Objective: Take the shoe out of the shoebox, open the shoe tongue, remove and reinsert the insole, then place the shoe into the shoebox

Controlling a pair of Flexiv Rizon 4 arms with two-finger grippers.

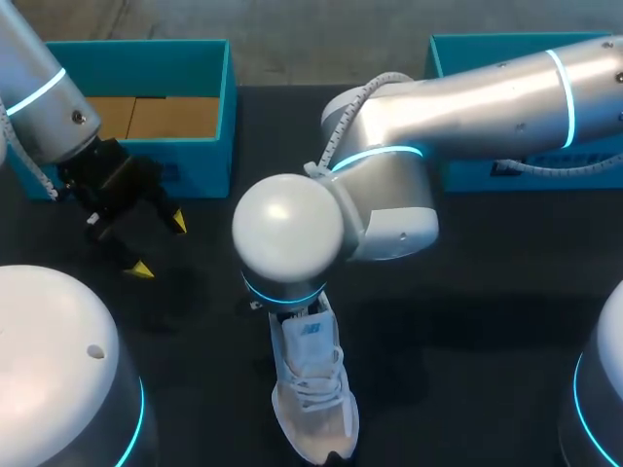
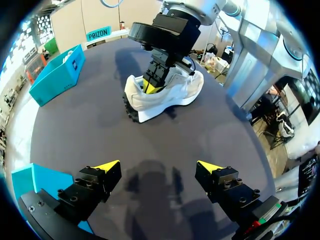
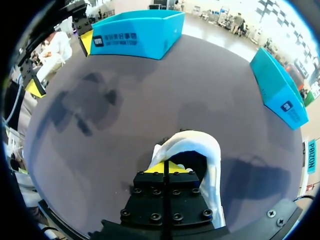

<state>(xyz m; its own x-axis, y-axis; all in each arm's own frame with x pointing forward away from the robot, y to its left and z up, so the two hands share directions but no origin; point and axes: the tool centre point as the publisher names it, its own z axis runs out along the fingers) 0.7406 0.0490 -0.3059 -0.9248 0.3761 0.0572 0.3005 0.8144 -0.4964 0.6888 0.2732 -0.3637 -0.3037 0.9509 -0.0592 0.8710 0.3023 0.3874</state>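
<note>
**Right jaws.** They are clenched tip to tip and sunk in the mouth of the white shoe (image 3: 212, 150). The shoe stands on its sole on the tabletop (image 3: 150, 90), out of the shoebox. You cannot tell whether the insole or the tongue is pinched between them.

**Handling (judged).** Treat the shoe as light. Its upper is soft and gives under pressure, while the treaded sole is stiffer and likely to grip the tabletop. A pull from inside may lift or tip the whole shoe unless it is braced. Take the insole, thin and floppy, by its heel edge. Take the shoe by the heel collar or across the sole's sides, not by the laces.

**Surface.** The tabletop is dark and matt, and bare all round the shoe.

**Left jaws.** They are released, with nothing between them, and hang over bare tabletop well apart from the shoe. You can use them for bracing.

**Far field.** An open teal shoebox (image 1: 226, 107) lies just beyond the left jaws. A second teal box (image 3: 280, 92) sits well ahead of the right jaws.
</note>
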